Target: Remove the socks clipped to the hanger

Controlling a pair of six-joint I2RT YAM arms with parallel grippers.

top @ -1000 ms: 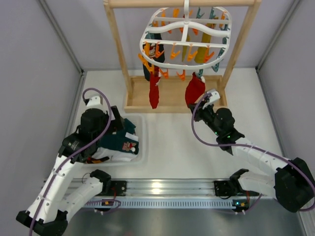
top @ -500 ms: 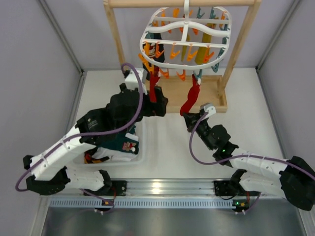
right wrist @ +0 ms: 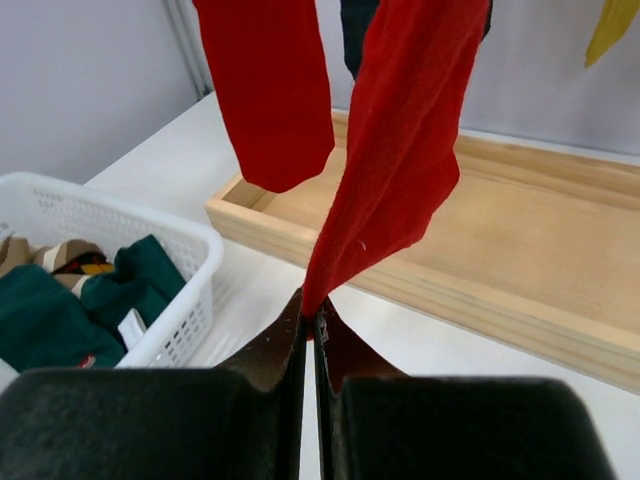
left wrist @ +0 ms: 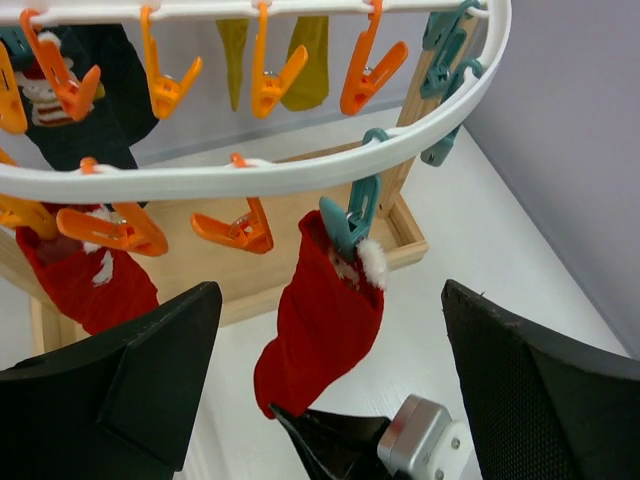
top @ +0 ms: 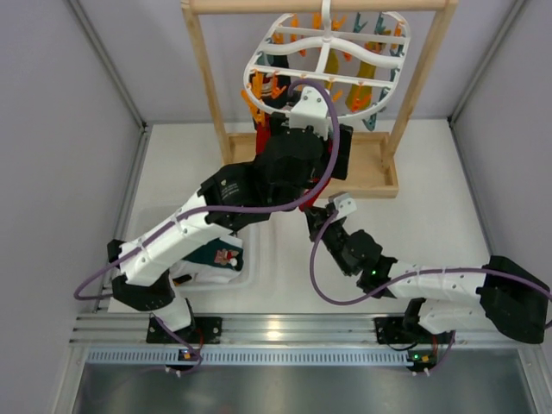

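The red sock (left wrist: pixel 322 335) hangs from the near rim of the white hanger (left wrist: pixel 250 178), over the far middle of the table. A single teal peg (left wrist: pixel 345 222) pinches its white-trimmed cuff, and its toe is drawn down and toward the near side. It looks light, limp and stretchy, so it will probably give before the peg lets go. The best hold is likely high up near the cuff, or on the peg itself, because pulling from the toe mostly lengthens the fabric. A second red sock (left wrist: pixel 85 280) hangs to its left, with a dark one (left wrist: pixel 90 110) and mustard ones (left wrist: pixel 305 60) clipped farther back. The right gripper (right wrist: pixel 310 330) is clamped tight on the very tip of the toe, with only a small pinch of cloth between its fingers, in front of the wooden stand (right wrist: pixel 520 250). The left gripper (left wrist: pixel 332 300) is spread wide, holds nothing, and faces the sock with a finger on either side, well apart from it. The white basket (right wrist: pixel 170 240) sits near left.
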